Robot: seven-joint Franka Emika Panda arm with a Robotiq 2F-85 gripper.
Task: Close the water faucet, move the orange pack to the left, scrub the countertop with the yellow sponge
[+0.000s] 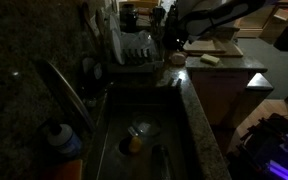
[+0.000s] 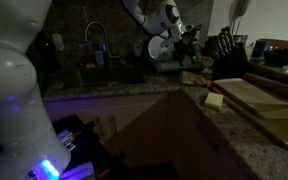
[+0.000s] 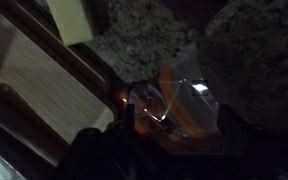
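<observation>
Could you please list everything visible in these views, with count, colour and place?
water faucet: one, shiny grey, slanting over the sink.
sink: one, dark, in the countertop.
countertop: one, dark speckled stone.
bottle: one, blue and white, beside the faucet.
dish rack: one, holding white plates, beyond the sink.
orange pack: one, dull orange, countertop, under the gripper.
yellow sponge: one, pale yellow, countertop, beside the board.
wooden board: at least one, tan, countertop.
arm: one, white, reaching over the counter.
gripper: one, dark, over the orange pack.

Kitchen: sink (image 1: pixel 111 117), water faucet (image 1: pixel 66 94), dish rack (image 1: pixel 134 48), countertop (image 1: pixel 203 126)
</observation>
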